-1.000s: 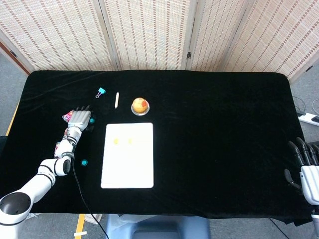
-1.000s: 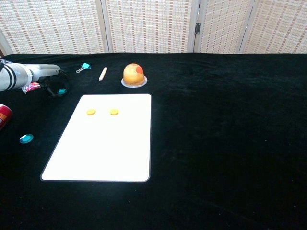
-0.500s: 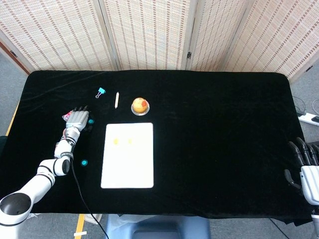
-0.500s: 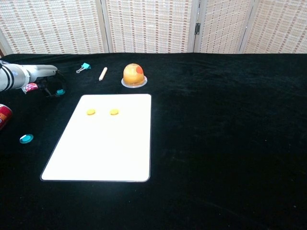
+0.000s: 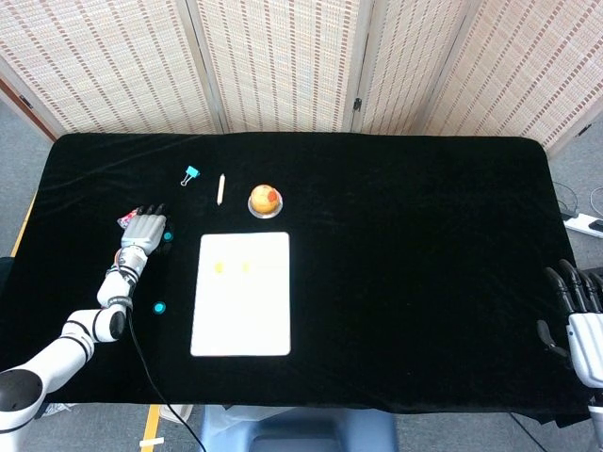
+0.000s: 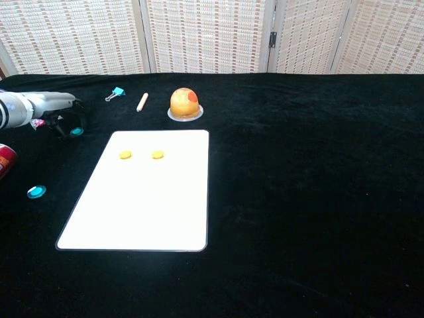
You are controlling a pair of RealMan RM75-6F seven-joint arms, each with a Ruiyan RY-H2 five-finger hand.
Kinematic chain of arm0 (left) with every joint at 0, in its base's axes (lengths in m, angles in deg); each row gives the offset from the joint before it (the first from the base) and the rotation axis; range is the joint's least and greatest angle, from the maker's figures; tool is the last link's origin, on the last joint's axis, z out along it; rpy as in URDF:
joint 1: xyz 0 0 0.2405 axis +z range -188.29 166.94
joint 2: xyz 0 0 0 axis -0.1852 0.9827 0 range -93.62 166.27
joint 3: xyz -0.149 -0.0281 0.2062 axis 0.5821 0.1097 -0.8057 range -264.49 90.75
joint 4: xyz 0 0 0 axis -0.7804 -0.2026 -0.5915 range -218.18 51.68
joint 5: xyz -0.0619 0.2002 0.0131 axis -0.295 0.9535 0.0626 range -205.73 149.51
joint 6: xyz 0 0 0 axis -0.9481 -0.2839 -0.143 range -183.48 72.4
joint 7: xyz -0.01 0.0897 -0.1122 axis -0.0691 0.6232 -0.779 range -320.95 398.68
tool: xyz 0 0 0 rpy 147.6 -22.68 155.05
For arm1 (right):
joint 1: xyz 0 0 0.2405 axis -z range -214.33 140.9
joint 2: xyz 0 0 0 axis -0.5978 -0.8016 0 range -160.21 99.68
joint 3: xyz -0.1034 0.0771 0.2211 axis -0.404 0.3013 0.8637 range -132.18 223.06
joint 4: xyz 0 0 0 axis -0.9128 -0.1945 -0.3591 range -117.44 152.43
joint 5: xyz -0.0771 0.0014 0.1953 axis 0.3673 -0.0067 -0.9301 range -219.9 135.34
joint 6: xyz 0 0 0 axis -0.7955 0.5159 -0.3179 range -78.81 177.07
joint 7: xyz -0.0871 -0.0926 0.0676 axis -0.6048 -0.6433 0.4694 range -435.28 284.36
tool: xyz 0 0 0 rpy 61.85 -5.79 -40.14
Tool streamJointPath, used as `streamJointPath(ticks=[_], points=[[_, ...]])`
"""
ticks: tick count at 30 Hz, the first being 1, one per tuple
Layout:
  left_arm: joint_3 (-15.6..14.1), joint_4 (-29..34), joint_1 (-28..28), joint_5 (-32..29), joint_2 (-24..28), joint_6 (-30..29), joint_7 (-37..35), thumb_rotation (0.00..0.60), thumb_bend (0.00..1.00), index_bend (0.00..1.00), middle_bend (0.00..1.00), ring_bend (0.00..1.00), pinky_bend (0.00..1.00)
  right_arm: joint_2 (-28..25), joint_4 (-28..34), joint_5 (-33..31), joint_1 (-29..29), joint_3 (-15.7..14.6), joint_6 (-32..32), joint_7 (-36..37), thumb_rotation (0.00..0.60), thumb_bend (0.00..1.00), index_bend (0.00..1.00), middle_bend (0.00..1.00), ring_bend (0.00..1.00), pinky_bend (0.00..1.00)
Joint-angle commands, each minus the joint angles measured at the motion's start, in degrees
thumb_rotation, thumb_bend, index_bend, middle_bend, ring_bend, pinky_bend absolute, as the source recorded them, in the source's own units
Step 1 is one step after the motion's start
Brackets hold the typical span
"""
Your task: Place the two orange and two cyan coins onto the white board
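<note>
From the head view, the left hand (image 5: 143, 228) lay on the black counter (image 5: 405, 245) left of the white board (image 5: 241, 320), having drawn back toward the robot over the last second, with a cyan coin (image 5: 168, 236) showing just at its right edge; whether the fingers actually pinched that coin could not be told from above. The two orange coins (image 5: 233, 267) already sat on the upper part of the board, while a second cyan coin (image 5: 159, 307) lay on the cloth near the board's left side, unmoved. The right hand (image 5: 579, 315) hung at the counter's far right edge, its fingers stretched forward, open and holding nothing, as before. From the chest view, the left hand (image 6: 56, 109) had shifted left and the coin (image 6: 77, 131) had travelled with its dark fingers (image 6: 66, 126), which suggested it was slid along the cloth, so the third placement seemed under way. The board (image 6: 139, 212) and second coin (image 6: 36, 192) stayed put.
</note>
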Motion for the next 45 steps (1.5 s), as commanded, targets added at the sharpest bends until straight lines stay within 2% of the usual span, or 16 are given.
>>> streamJointPath(ticks=[1,35,45], points=[[0.0,0.1,0.6,0.4,0.1,-1.1,-0.2,0.6,0.47,0.39,0.07,0.0,0.0,0.0,0.1,0.1,0.1,0.0,-0.1,-0.1,0.6,0.47,0.0,0.0,0.0,0.0],[0.7,-6.7,0.3,3.9,-4.2,0.2,-3.5,0.6,0.47,0.42,0.07,0.0,0.0,0.0,0.3,-0.3,0.3,0.0,-0.1,-0.2,0.6,0.47,0.0,0.0,0.0,0.0],[0.8,-8.1,0.6,5.5,-5.4,-0.9,-5.2,0.6,0.47,0.51,0.13,0.0,0.0,0.0,0.4,-0.5,0.2,0.1,0.1,-0.3,0.6,0.47,0.0,0.0,0.0,0.0]])
